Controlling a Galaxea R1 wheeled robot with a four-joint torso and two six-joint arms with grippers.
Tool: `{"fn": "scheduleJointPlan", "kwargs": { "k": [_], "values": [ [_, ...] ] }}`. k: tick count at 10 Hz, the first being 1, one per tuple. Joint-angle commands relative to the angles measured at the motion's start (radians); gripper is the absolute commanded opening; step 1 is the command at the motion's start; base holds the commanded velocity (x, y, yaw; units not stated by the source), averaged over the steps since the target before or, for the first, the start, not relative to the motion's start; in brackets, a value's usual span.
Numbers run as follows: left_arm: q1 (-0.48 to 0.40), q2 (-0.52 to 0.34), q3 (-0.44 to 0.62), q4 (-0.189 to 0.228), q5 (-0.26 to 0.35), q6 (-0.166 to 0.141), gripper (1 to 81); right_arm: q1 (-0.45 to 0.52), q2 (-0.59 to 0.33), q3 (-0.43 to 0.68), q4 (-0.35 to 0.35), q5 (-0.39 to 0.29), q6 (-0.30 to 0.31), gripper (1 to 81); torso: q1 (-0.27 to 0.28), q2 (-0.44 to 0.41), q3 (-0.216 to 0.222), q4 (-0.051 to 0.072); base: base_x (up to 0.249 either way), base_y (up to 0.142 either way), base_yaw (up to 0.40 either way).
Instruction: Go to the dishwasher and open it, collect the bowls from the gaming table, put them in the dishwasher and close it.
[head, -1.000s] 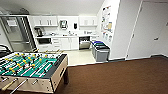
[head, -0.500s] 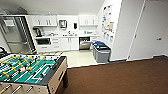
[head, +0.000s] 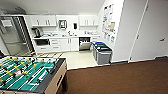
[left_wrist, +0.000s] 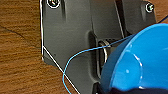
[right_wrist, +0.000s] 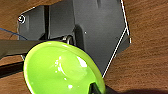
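Observation:
The dishwasher (head: 85, 44) sits under the counter at the back of the kitchenette, showing a dark opening above a steel front. A blue bowl (left_wrist: 140, 62) hangs over the brown floor, and my left gripper (left_wrist: 125, 91) is shut on its rim. A green bowl (right_wrist: 60, 72) is held the same way, with my right gripper (right_wrist: 94, 89) shut on its edge. The gaming table is in view.
A green-field foosball table (head: 27, 75) with rods stands close at the lower left. Two grey bins (head: 102, 53) stand by the white wall corner at the kitchenette's right. A steel fridge (head: 13, 37) is at the back left. Brown carpet (head: 120, 80) stretches ahead and right.
The whole head view has shifted: the kitchenette and bins sit lower and larger, and the foosball table is closer, so the camera has moved forward.

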Motion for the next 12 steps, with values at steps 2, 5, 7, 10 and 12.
{"fn": "scheduleJointPlan", "kwargs": {
  "k": [2,5,7,10,12],
  "values": [
    [-0.044,0.018,0.023,0.005,0.09,-0.001,1.0,0.037,-0.012,0.002,-0.009,-0.058,-0.002,1.0,0.0,0.0,0.0,0.0,0.194,0.0,0.0],
    [-0.044,0.016,0.023,0.005,0.09,-0.001,1.0,0.037,-0.012,0.002,-0.009,-0.058,-0.002,1.0,0.0,0.0,0.0,0.0,0.194,0.0,0.0],
    [-0.044,0.016,0.023,0.005,0.09,-0.001,1.0,0.037,-0.011,0.002,-0.009,-0.058,-0.002,1.0,0.0,0.0,0.0,0.0,0.194,0.0,0.0],
    [-0.044,0.016,0.023,0.005,0.09,-0.001,1.0,0.037,-0.012,0.0,-0.009,-0.058,-0.002,1.0,0.0,0.0,0.0,0.0,0.191,-0.047,0.0],
    [-0.044,0.016,0.023,0.005,0.09,-0.001,1.0,0.036,-0.012,-0.001,-0.009,-0.058,-0.002,1.0,0.0,0.0,0.0,0.0,0.19,-0.077,0.0]
  ]
}}
